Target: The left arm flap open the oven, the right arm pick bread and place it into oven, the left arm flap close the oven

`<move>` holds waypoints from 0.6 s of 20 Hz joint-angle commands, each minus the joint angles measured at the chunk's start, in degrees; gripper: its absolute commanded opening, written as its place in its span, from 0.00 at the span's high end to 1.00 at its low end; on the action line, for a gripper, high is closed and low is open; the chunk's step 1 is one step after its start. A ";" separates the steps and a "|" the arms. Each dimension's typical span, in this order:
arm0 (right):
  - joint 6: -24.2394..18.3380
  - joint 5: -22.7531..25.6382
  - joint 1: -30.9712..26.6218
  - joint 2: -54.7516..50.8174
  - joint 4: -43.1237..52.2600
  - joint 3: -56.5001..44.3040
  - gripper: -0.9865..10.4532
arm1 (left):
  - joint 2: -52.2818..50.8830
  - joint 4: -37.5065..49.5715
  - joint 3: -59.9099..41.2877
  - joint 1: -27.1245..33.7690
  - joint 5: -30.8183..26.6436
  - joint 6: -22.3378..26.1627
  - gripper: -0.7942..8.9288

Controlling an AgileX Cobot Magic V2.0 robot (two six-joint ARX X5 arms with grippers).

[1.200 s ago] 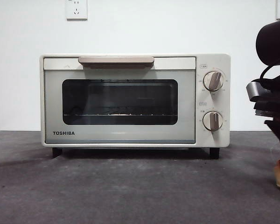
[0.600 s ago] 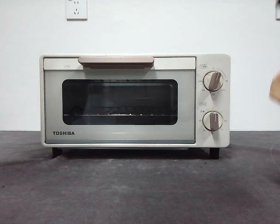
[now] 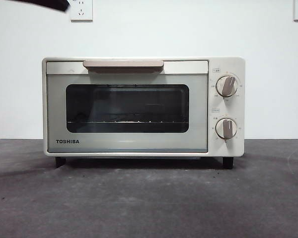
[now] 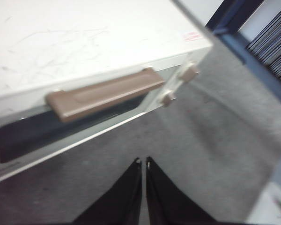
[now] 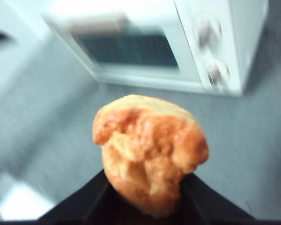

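The cream-white TOSHIBA oven (image 3: 144, 106) stands in the middle of the table with its glass door shut and its beige handle (image 3: 123, 64) at the top. My left gripper (image 4: 143, 164) is shut and empty, in the air above and in front of the handle (image 4: 105, 93). It shows as a black tip (image 3: 49, 4) at the top left corner of the front view. My right gripper (image 5: 146, 182) is shut on the golden-orange bread (image 5: 150, 147) and holds it in the air in front of the oven (image 5: 178, 42), out of the front view.
Two round knobs (image 3: 227, 85) sit on the oven's right side. The dark grey table mat (image 3: 149, 198) stretches in front of the oven. Wall sockets (image 3: 81, 10) are on the white wall behind. Dark furniture (image 4: 253, 42) stands beyond the oven's knob end.
The right arm with the bread has risen and left the front view at the right edge. A black tip has come in at the top left corner.
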 commanded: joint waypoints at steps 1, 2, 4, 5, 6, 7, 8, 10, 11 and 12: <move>4.20 -0.20 0.24 -0.52 5.22 0.63 0.79 | 6.69 -0.17 5.14 -1.68 -2.67 6.05 0.90; 4.70 -0.20 0.24 -0.52 6.14 0.61 0.79 | 8.33 -0.22 6.43 -2.12 -3.30 6.95 0.90; 5.07 -0.26 0.24 -0.52 7.48 0.61 0.79 | 11.96 -0.15 9.46 -3.08 -4.28 8.94 0.90; 5.14 -0.26 0.24 -0.52 7.78 0.61 0.79 | 13.44 -0.15 10.88 -3.50 -4.72 9.79 0.90; 5.31 -0.24 0.24 -0.52 7.89 0.61 0.79 | 15.04 -0.09 12.52 -3.98 -4.92 10.34 0.90; 5.53 -0.26 0.24 -0.52 7.89 0.63 0.79 | 16.46 0.15 14.10 -4.37 -4.94 10.71 0.90; 5.88 -0.24 0.24 -0.52 7.87 0.61 0.79 | 17.66 0.37 15.43 -4.66 -5.01 11.06 0.90; 6.34 -0.24 0.24 -0.52 7.87 0.61 0.79 | 20.02 0.46 18.16 -5.11 -5.62 12.20 0.90; 6.34 -0.24 0.24 -0.52 7.87 0.63 0.79 | 21.03 0.46 19.19 -5.31 -6.14 12.74 0.90; 6.34 -0.24 0.24 -0.52 7.87 0.63 0.79 | 22.10 0.46 20.15 -5.46 -6.75 13.20 0.90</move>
